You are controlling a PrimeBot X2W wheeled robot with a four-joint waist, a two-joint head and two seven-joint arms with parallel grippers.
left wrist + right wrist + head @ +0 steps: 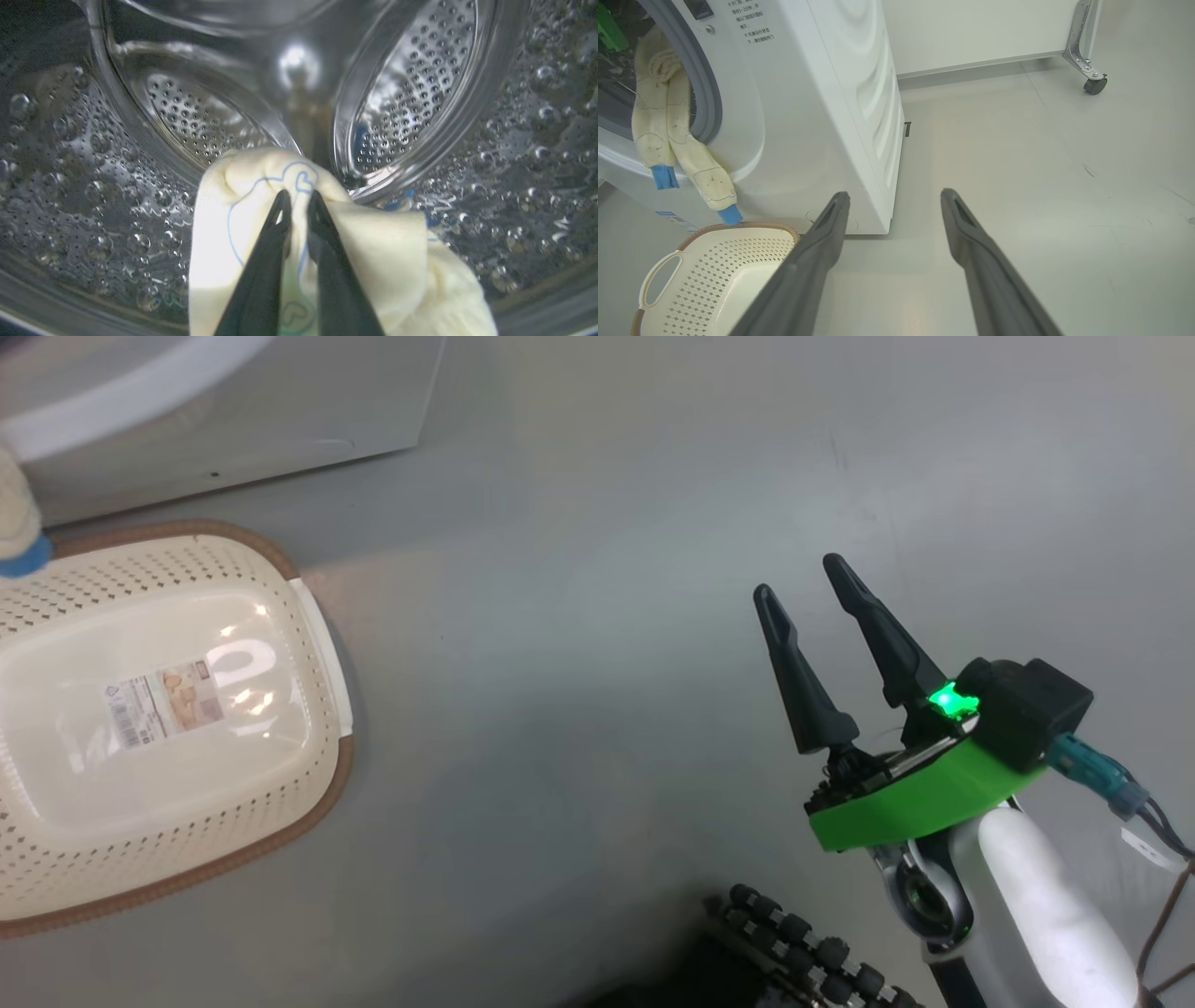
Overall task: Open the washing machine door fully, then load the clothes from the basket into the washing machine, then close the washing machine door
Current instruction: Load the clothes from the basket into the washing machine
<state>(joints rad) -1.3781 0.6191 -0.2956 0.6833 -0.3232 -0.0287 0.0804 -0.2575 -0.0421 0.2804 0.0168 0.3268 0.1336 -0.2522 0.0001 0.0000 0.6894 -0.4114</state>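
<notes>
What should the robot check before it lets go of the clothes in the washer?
1. Left tool shut on the clothes: ok.
2. Left tool reaching inside the drum: ok.
3. All the clothes inside: not ok. Two blue-tipped ends hang out over the washing machine front, down toward the basket.
4. Basket emptied: ok, as far as it shows.
5. Right tool open and out of the way above the floor: ok.
</notes>
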